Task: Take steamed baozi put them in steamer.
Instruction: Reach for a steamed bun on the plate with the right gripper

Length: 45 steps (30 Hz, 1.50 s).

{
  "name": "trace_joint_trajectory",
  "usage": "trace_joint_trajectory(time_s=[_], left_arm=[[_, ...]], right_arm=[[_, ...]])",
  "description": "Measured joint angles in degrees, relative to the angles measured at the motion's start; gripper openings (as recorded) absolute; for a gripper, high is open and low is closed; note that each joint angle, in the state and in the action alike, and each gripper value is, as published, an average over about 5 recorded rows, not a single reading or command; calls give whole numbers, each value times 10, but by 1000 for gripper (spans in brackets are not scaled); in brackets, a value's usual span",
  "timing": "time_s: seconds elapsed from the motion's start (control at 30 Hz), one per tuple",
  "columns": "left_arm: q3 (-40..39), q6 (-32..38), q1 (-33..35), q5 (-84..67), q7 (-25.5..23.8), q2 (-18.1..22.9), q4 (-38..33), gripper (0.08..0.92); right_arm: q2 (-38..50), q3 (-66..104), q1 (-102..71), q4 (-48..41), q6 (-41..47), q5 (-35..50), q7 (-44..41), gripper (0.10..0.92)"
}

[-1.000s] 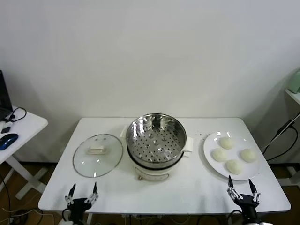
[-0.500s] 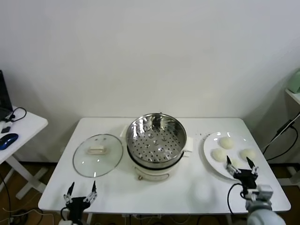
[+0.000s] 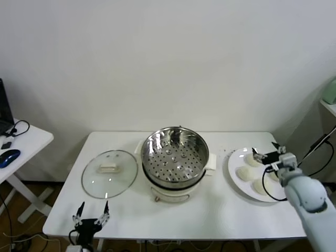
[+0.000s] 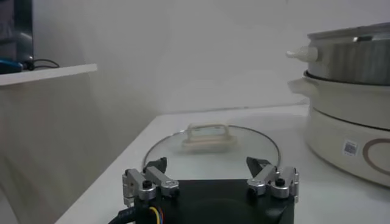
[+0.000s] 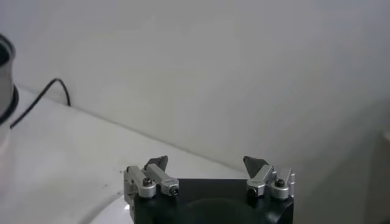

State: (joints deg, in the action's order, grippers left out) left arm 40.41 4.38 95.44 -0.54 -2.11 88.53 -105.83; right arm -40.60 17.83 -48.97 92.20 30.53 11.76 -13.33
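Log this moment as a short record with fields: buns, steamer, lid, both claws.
buns: four steamed baozi on the white plate, right of the pot
steamer: steamer at table centre, basket empty, uncovered
lid: glass lid flat on the table, left of the steamer
right claw: right claw open, above the plate, holding nothing
left claw: left claw open, low at the table's front edge

You see the right gripper [image 3: 265, 150] spread wide over the buns [image 3: 244, 172] on the plate [image 3: 234, 179]; the steamer [image 3: 175, 152] sits mid-table.
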Motion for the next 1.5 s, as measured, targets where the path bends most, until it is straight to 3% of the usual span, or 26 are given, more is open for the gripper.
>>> trace_joint_trajectory(time_s=[0.4,0.77,1.1,1.5], left_arm=[[4,6,-1,1,0,-2,9,823],[7,8,5,3,1,-1,8,823],[19,15,15,3,3,1,11,823],[24,20,11,3,4,2,35,823]], right_arm=[[83,-307,294,-169,-121,-134,-249,823],[11,-568,521,-372,-238,-157,-422,823],[-87,-696,608,-547,-311,-173,-509,823],[-158,-701,608,-673,-354,-217,-539,823]])
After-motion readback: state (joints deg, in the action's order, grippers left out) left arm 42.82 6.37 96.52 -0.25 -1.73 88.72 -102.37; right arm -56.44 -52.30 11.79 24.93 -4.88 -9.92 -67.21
